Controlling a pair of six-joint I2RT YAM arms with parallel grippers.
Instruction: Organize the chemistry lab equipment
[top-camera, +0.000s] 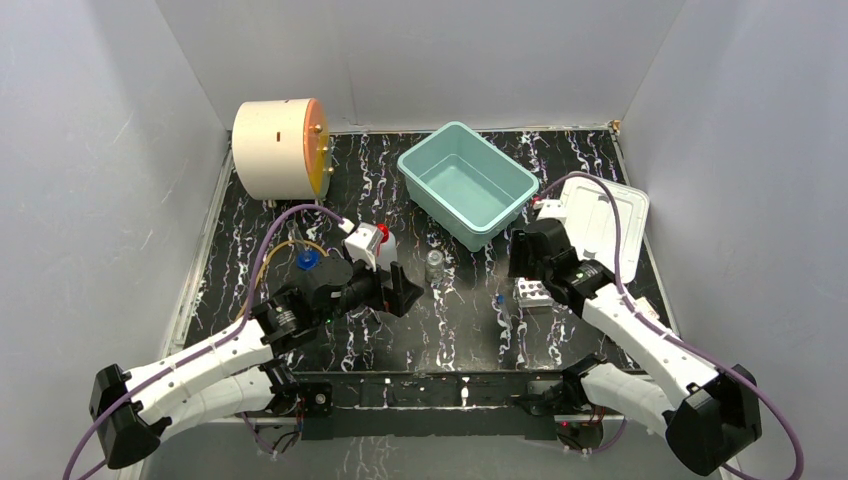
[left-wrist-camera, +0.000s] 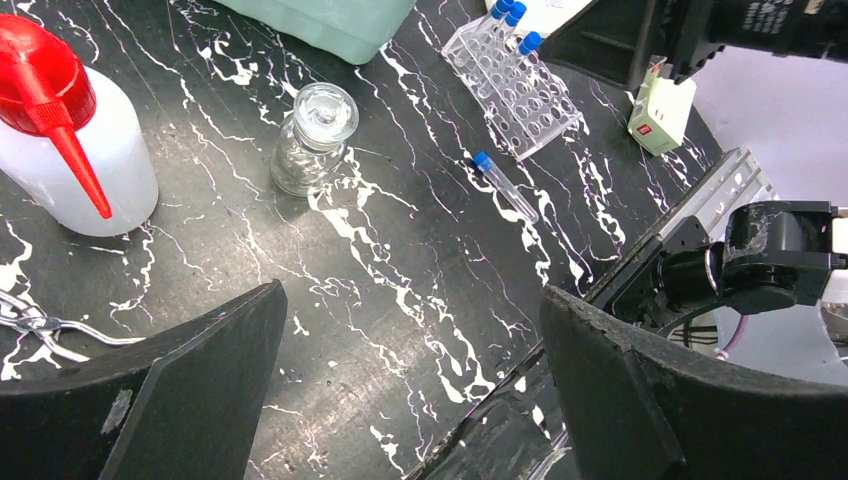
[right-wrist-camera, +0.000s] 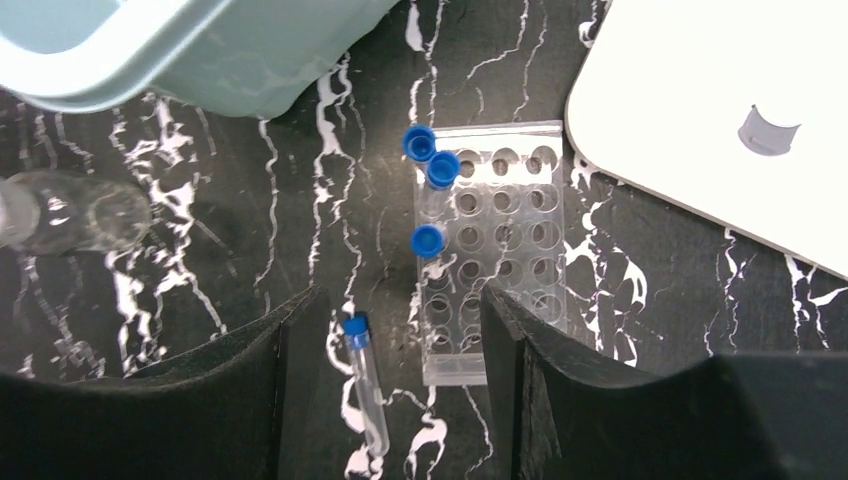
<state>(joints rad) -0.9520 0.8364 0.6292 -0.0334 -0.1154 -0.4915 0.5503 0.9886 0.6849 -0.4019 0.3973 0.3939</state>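
loose tube beside rack: light, slick, probably brittle

thin clear tube with blue cap lying flat on black white-veined tabletop, just beside clear plastic tube rack, cap end toward pale teal plastic bin. three more capped tubes standing in the rack's left column. right gripper spread wide, empty, one finger either side of the loose tube; height over it hard to judge. left gripper also wide, holding nothing, near stoppered clear glass vial and white squeeze bottle with red nozzle.

handling guess: near weightless, rigid, smooth round wall, so likely to roll or squirt out of a pinch. gentle squeeze only. best hold across the barrel just below the cap, jaws square to the axis. rack looks light too, may slide when seating.
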